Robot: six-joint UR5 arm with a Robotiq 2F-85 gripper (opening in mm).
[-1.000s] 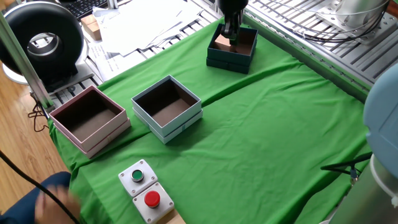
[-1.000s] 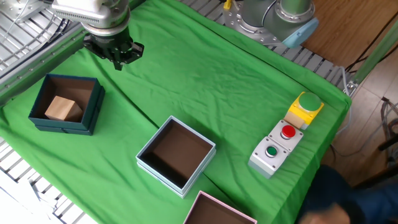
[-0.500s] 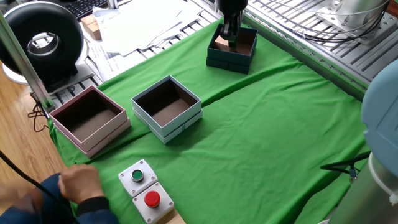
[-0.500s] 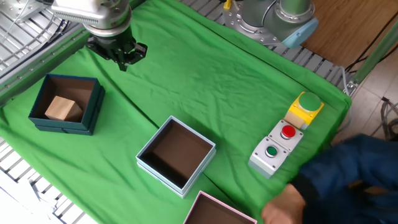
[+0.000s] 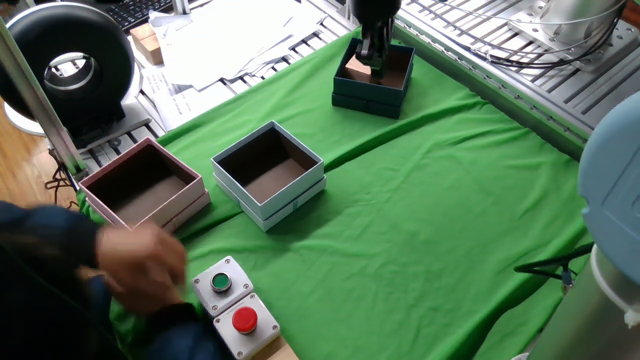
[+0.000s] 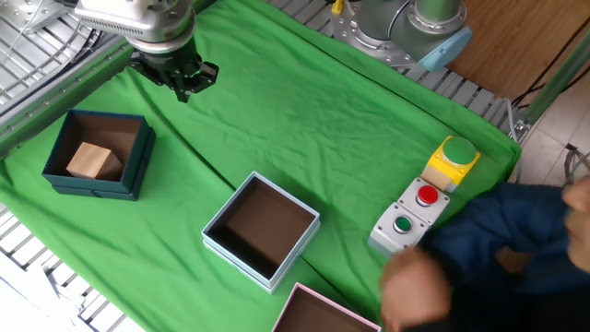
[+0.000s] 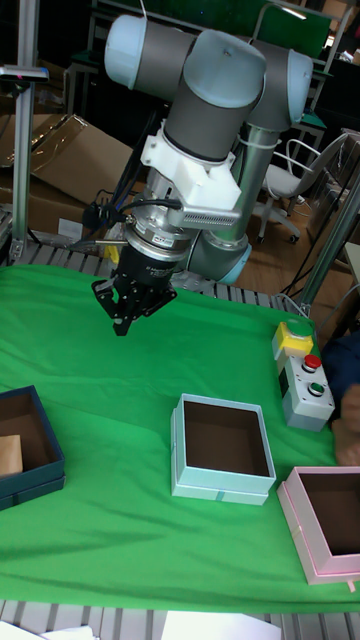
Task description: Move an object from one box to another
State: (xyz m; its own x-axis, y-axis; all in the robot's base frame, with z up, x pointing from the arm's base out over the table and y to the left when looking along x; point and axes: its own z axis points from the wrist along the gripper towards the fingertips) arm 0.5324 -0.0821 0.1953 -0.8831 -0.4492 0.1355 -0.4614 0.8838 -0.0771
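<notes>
The small tan cube (image 6: 92,160) lies inside the dark teal box (image 6: 136,168) at the left of the green cloth; the cube (image 5: 356,66) is partly hidden by my arm in one fixed view. The white box with pale blue trim (image 6: 232,254) stands near the middle with a bare brown inside. My gripper (image 6: 188,90) hangs above the cloth, behind and to the right of the teal box, apart from it. Its dark fingers meet in a point with nothing between them. The tall fixed view shows the gripper (image 7: 120,322) high above the cloth, the teal box (image 7: 40,452) at lower left.
A dusty pink box (image 5: 165,220) sits beside the white box (image 5: 290,198). A grey button box (image 6: 404,227) with red and green buttons stands at the cloth's edge. A person's blurred hand (image 6: 415,286) and blue sleeve reach in next to it. Metal racks border the cloth.
The gripper shifted slightly right in the other fixed view, then held still. The person's hand and sleeve have moved in toward the button box. Cube and boxes have not moved.
</notes>
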